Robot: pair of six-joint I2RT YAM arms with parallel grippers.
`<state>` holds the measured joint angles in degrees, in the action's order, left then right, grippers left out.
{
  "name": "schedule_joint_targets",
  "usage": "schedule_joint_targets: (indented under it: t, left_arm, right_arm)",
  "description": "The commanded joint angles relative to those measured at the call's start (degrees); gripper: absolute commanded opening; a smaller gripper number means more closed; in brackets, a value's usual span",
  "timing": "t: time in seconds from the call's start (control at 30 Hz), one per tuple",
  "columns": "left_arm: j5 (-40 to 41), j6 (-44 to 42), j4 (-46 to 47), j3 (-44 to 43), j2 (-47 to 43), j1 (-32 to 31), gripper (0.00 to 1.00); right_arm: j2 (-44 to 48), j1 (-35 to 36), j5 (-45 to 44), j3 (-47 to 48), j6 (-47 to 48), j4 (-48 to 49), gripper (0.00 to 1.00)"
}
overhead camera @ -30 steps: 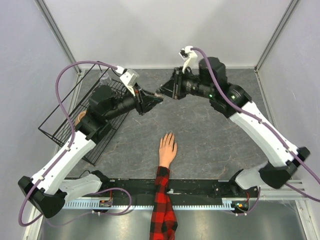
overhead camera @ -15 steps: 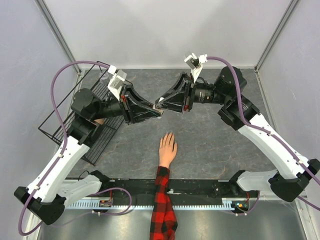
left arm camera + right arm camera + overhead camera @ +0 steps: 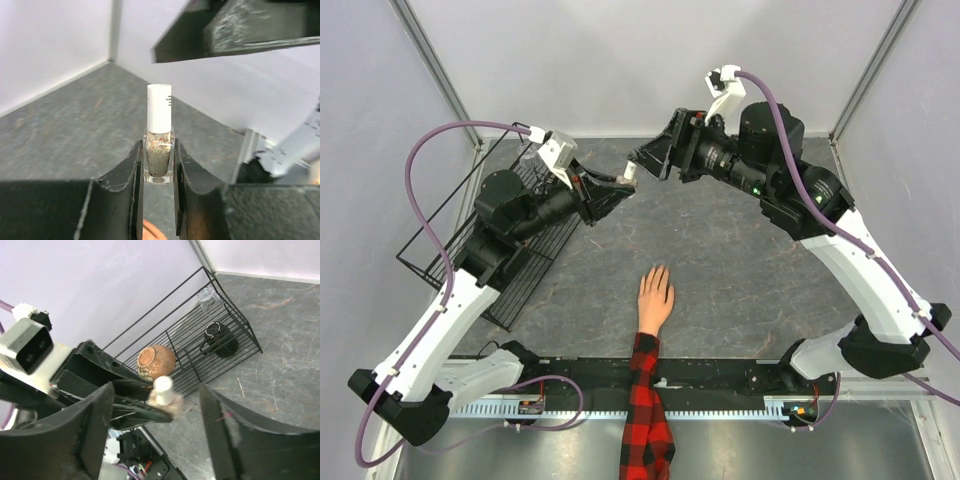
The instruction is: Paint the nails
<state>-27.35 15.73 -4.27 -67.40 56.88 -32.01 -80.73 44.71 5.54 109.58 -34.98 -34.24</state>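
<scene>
A small glass bottle of speckled polish (image 3: pixel 159 152) with a white cap (image 3: pixel 159 107) stands upright between the fingers of my left gripper (image 3: pixel 158 162), which is shut on it. From above, the left gripper (image 3: pixel 618 192) holds it over the back of the table. My right gripper (image 3: pixel 638 165) is just beyond it, open, its fingers on either side of the cap (image 3: pixel 163 389) without touching it. The peach mannequin hand (image 3: pixel 655 296) with its plaid sleeve (image 3: pixel 645 400) lies palm down near the front. Its nails (image 3: pixel 656 270) are too small to make out.
A black wire rack (image 3: pixel 470 250) lies tilted at the left behind my left arm. It holds a brown pot (image 3: pixel 156 361), a black round object (image 3: pixel 218 338) and a clear glass (image 3: pixel 207 297). A black rail (image 3: pixel 720 375) runs along the front edge.
My right gripper has opened wide and released the bottle's cap. Both grippers have risen a little over the back of the table, the bottle staying in the left one.
</scene>
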Motion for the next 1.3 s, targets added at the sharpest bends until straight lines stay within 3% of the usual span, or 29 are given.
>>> schedule_joint_targets:
  t: [0.0,0.27,0.73,0.9,0.93,1.0,1.07,1.17,1.2,1.23,1.27]
  left_arm:
    - [7.84,-5.09,0.23,-4.58,1.91,-0.16,0.02]
    - [7.84,-5.09,-0.03,-6.26,3.67,-0.77,0.02]
    - [5.38,-4.48,-1.26,-6.17,4.81,-1.65,0.02]
    - [2.93,-3.33,-1.53,-7.40,5.69,-1.65,0.02]
    - [2.40,-3.07,-1.70,-7.40,5.96,-1.65,0.02]
    - [1.00,-2.20,-1.53,-7.58,6.13,-1.65,0.02]
    - [-1.46,-0.53,-0.92,-7.57,6.13,-1.65,0.02]
    - [-14.26,6.05,4.16,-7.14,6.48,-0.43,0.02]
    - [-24.92,9.38,8.54,-6.70,7.10,0.10,0.02]
    - [-29.73,17.94,17.89,-6.26,7.62,0.54,0.02]
    - [-33.86,23.16,23.90,-4.69,8.06,0.54,0.02]
  right_arm:
    - [-4.87,2.22,-8.35,6.95,0.96,-7.42,0.69]
    - [-8.83,4.69,-12.57,10.66,3.07,-9.09,0.52]
    - [-11.29,4.69,-11.61,11.62,4.31,-8.83,0.45]
    - [-11.03,4.51,-8.54,9.96,5.18,-8.30,0.31]
    - [-9.99,4.34,-8.01,9.08,5.54,-7.95,0.26]
    - [-8.22,3.29,-5.73,4.97,6.68,-6.03,0.06]
    - [-4.80,0.49,-0.82,1.18,7.21,-3.74,0.00]
    - [0.91,-5.04,19.35,-8.74,9.40,6.60,0.00]
    - [2.58,-6.03,28.56,-15.03,8.97,16.21,0.00]
    - [5.90,-6.65,40.13,-18.14,7.31,21.62,0.00]
    - [7.50,-7.26,44.69,-21.13,5.12,27.15,0.00]
